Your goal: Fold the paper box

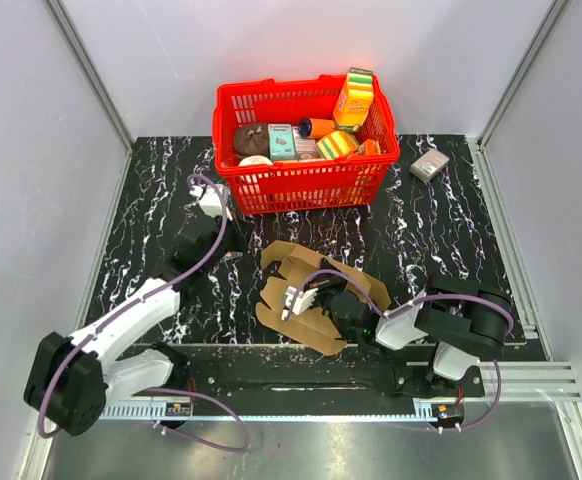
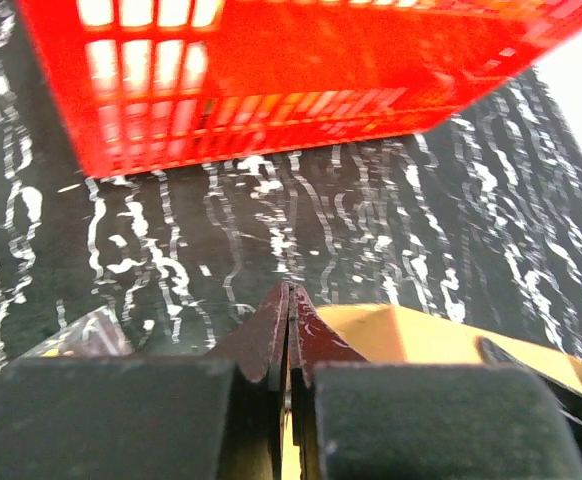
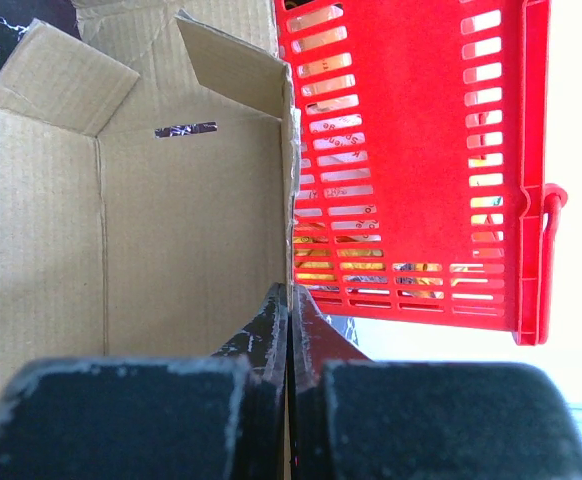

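I see the paper box [image 1: 316, 325] half-open mid-worktop [image 1: 151, 230], just near of the red basket [image 1: 301, 185]. My right fingers [image 3: 261, 330] pinch one wall's edge. My left fingers [image 2: 261, 340], left of it, are closed on nothing.

My right gripper [image 1: 291, 298] lay over the half-opened brown paper box [image 1: 301, 262] on the black marbled counter [image 1: 151, 210], near a filled red basket [image 1: 301, 185].
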Robot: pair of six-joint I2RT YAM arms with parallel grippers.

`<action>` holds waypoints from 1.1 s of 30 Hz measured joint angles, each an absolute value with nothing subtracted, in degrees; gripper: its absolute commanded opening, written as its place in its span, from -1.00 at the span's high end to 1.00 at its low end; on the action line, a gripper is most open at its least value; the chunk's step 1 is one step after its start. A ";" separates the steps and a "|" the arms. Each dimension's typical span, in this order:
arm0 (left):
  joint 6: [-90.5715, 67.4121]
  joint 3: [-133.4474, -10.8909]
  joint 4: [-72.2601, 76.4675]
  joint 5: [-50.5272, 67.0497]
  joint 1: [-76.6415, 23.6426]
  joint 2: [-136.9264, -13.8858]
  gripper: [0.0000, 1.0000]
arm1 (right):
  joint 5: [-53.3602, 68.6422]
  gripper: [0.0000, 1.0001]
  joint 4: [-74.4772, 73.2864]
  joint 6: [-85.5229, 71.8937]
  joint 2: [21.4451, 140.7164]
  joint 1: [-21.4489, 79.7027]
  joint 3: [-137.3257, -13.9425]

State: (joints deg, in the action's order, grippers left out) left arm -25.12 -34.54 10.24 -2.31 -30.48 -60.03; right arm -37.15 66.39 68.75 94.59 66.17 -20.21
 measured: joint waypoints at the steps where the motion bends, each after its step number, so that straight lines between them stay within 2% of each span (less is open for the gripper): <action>1: -25.61 -34.74 10.07 -2.63 -29.30 -60.80 1.00 | -37.28 1.00 66.41 68.84 94.59 66.26 -20.21; 7: -28.82 -34.74 8.14 -1.28 -23.18 -68.47 1.00 | -37.80 1.00 66.41 69.41 94.59 66.74 -20.21; 16: -30.09 -33.26 8.67 1.96 -23.16 -68.47 1.00 | -38.54 1.00 66.24 69.56 93.67 66.94 -20.21; 28: -31.83 -30.48 9.74 6.02 -23.18 -69.91 1.00 | -38.24 1.00 62.85 67.96 86.11 67.24 -20.21; 33: -33.32 -27.44 10.24 7.75 -23.16 -66.43 1.00 | -37.95 1.00 60.88 66.37 82.76 67.37 -19.99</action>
